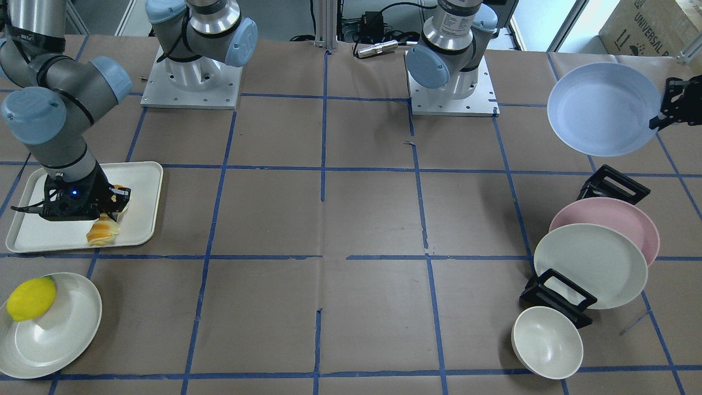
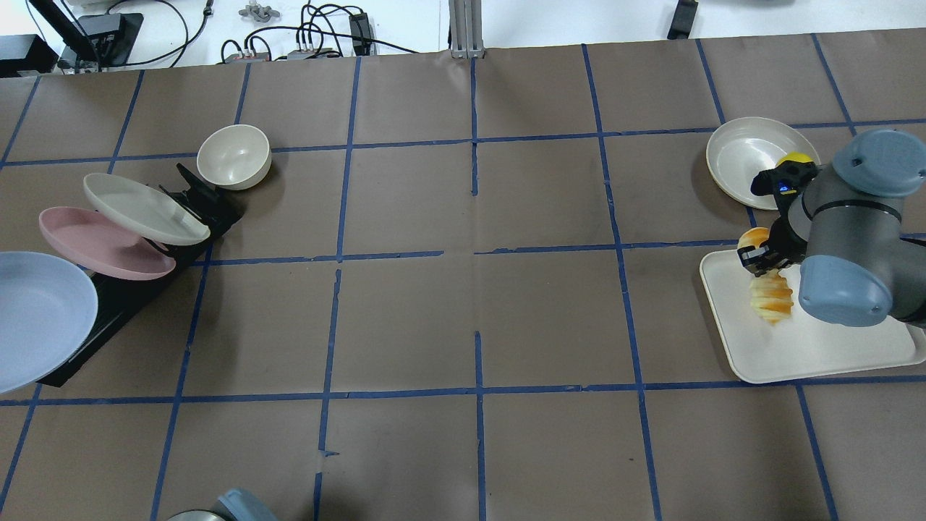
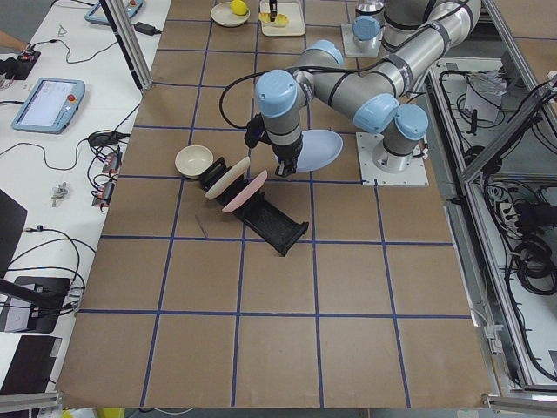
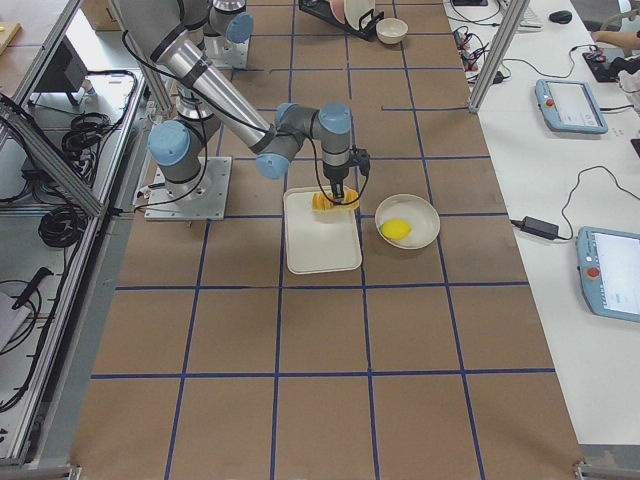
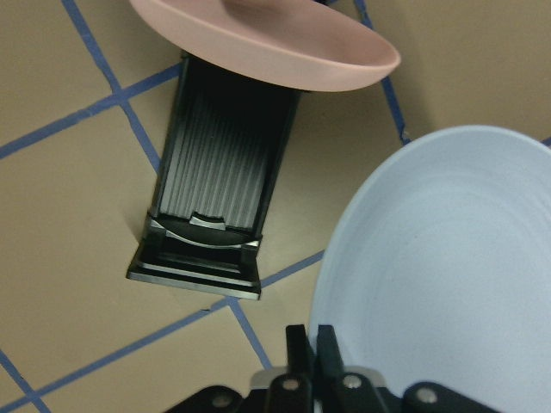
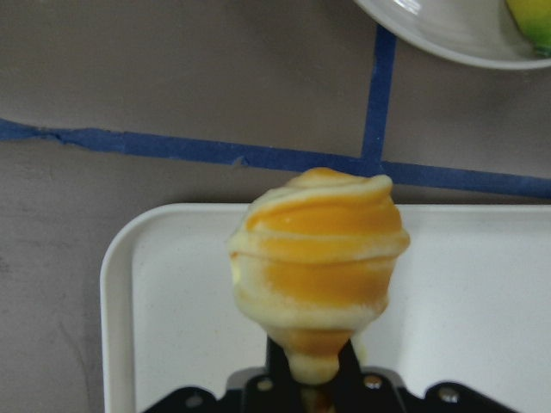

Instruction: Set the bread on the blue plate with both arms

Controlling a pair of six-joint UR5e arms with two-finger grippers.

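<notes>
The bread [image 6: 317, 258] is at the robot's right end of the table, over the far corner of the white tray [image 2: 817, 354] (the corner nearer mid-table), w/ the right gripper [image 2: 759, 260] clamped across its middle, jaws tight on it. Overhead shows its long axis running roughly toward/away from the robot, a bit slanted, one end poking out each side of the fingers. The wrist cam sees it more end-on, so it looks like a fat striped knob. Can't really tell if it's clear of the tray or just resting on it tbh. The blue plate [image 1: 603, 109] is way over at the other end. The left gripper [image 5: 312, 344] is pinched on its rim and holds it tilted in the air, off the black rack [image 5: 215, 198], where the pink plate [image 5: 275, 39] sits in a slot. So bread to plate is straight across the table toward the robot's left, well apart, whole middle between them. Imo next bit = both arms come to the middle, plate levelled underneath, bread lowered on. Right arm obv has the bread, left is nowhere near it. Hidden stuff: overhead cuts the blue plate off at the edge & doesn't show the left gripper at all, and the right arm's bulk covers part of the tray. The lemon [image 1: 31, 299] on a cream plate [image 1: 60, 340] sits near the tray, apart from the bread.
</notes>
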